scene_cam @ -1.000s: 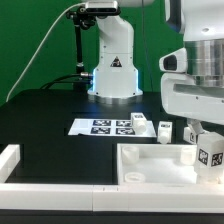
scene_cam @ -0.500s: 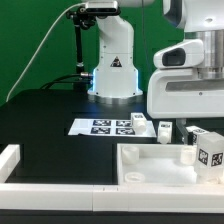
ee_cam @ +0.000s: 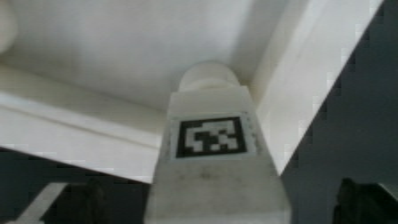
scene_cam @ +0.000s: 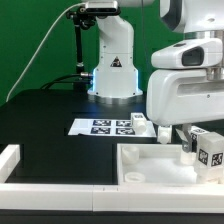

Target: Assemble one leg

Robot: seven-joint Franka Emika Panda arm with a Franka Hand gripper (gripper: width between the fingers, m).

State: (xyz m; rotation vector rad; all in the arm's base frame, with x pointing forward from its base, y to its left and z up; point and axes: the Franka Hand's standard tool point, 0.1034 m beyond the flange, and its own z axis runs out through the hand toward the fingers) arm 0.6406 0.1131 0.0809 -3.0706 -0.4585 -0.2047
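Note:
My gripper [scene_cam: 192, 140] hangs at the exterior view's right, over the white square tabletop [scene_cam: 150, 168] that lies near the front edge. It is open around a white leg [scene_cam: 207, 150] with a black marker tag, tilted above the tabletop's right end. In the wrist view the leg [ee_cam: 217, 140] runs out from between my gripper's [ee_cam: 214, 205] dark fingers [ee_cam: 50, 205], its rounded tip toward the tabletop's [ee_cam: 107, 70] inner corner. The fingers beside the leg are blurred.
The marker board [scene_cam: 110, 126] lies mid-table in front of the arm's base [scene_cam: 113, 75]. Two more white legs [scene_cam: 163, 130] [scene_cam: 140, 120] stand right of it. A white rim piece [scene_cam: 10, 160] sits at the front left.
My wrist has swung toward the exterior view's left and now covers more of the scene. The leg has stayed where it was.

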